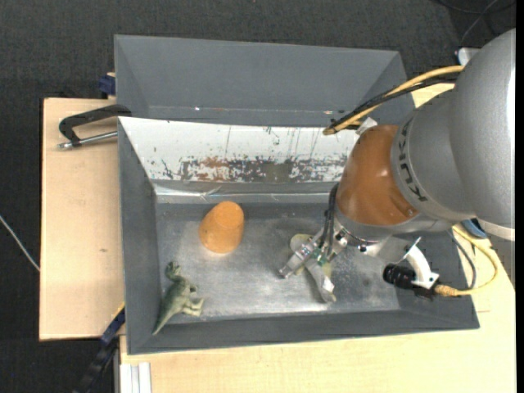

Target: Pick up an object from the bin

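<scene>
My gripper (307,280) hangs low over the bin floor, right of the middle, its two metal fingers spread apart with nothing between them. One fingertip (286,269) points left and the other fingertip (327,292) points toward the front wall. An orange egg-shaped thing (222,227) lies on the floor well to the left of the gripper. A small green toy dinosaur (178,297) stands in the front left corner, farther away still.
The arm with its orange cover and cables comes in over the bin's right side and hides the floor there. The back wall is scratched and slopes down to the floor.
</scene>
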### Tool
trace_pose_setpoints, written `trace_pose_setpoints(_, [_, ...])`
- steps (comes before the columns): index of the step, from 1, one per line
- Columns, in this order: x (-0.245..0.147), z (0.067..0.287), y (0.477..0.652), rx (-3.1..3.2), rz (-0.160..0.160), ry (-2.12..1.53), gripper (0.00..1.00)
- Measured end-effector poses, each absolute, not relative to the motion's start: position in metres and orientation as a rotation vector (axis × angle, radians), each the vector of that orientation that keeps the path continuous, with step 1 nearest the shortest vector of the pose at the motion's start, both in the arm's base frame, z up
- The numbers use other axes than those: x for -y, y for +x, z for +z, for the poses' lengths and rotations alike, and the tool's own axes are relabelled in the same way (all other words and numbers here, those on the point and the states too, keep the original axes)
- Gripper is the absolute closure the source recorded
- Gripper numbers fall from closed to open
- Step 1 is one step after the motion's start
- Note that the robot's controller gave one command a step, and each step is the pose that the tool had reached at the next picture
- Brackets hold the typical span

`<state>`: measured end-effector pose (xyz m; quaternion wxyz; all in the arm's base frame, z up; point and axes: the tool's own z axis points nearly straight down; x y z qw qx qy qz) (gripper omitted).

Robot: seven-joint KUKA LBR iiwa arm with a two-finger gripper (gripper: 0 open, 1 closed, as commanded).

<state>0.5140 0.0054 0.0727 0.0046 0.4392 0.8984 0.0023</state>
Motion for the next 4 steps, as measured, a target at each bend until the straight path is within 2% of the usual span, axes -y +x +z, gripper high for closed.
trace_pose_setpoints(1, [0.015,0.072,0.504,-2.66,0.007,1.666,0.0])
trace_pose_setpoints(2, [0.016,0.073,0.505,-2.656,0.008,1.665,1.0])
trace_pose_setpoints(3, [0.015,0.147,0.507,-2.658,0.008,1.661,1.0])
trace_pose_setpoints(4, [0.015,0.151,0.508,-2.664,0.003,1.66,1.0])
